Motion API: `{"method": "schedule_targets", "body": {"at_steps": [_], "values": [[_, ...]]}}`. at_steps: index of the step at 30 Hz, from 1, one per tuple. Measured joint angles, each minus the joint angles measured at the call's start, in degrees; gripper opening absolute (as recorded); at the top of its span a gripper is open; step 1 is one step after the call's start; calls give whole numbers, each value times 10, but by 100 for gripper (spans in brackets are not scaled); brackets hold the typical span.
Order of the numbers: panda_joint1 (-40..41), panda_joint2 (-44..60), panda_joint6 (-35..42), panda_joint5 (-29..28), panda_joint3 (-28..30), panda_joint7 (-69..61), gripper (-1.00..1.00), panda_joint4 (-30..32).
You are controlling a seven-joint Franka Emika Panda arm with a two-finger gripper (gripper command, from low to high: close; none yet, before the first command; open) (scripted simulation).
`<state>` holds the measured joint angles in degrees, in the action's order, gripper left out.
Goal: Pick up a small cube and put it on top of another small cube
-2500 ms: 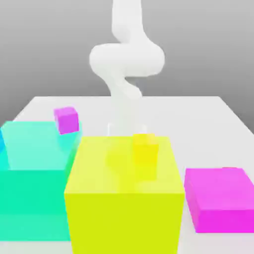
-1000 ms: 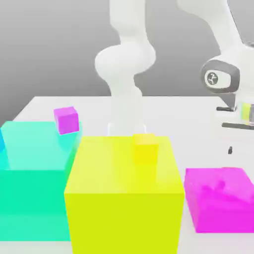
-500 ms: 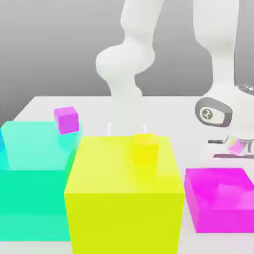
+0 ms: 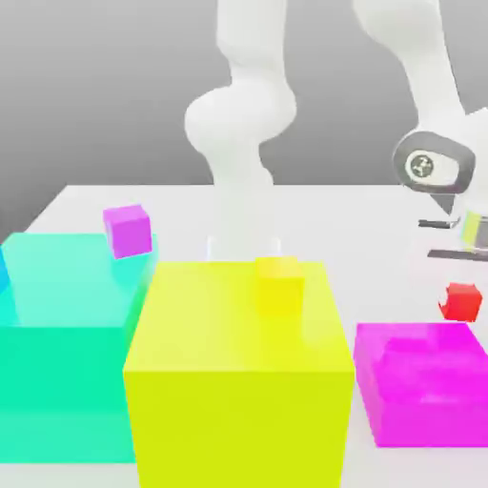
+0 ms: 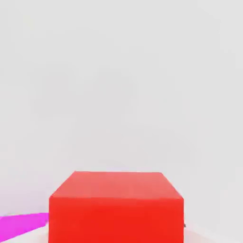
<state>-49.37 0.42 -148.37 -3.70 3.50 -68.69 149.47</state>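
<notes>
Lifted clear of the table [image 4: 381,214] at the right edge of the exterior frame: the small red cube [image 4: 463,301], hanging under the gripper [image 4: 464,286] and above the back edge of the flat magenta block [image 4: 424,396], no longer down low as half a second ago. Jaws closed on the cube, having stood wide a second earlier; in the hand view, the same red cube [image 5: 116,206] large at lower centre, with a sliver of magenta at lower left. Pick-up apparently done, then; carrying and stacking not yet. Candidate bases: the small magenta cube [image 4: 128,230] at upper left, atop the big cyan block [image 4: 62,334], and the small yellow cube [image 4: 278,283] at centre, atop the big yellow block [image 4: 238,381]. Neither near the gripper. Beneath it all, a plain white tabletop, smooth and bare toward the rear; behind, a featureless grey backdrop, with the white arm's base column rising at top centre.
</notes>
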Motion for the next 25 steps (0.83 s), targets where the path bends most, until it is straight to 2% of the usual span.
{"method": "schedule_targets", "body": {"at_steps": [14,16,19,20,25], "values": [[217,-243,323,-64,121,176,-100,-91],[231,-261,320,-57,142,165,-100,-79],[235,-242,260,-56,158,159,-100,-41],[236,-234,239,-56,161,158,100,-28],[236,-234,239,-56,161,158,100,-28]]}}
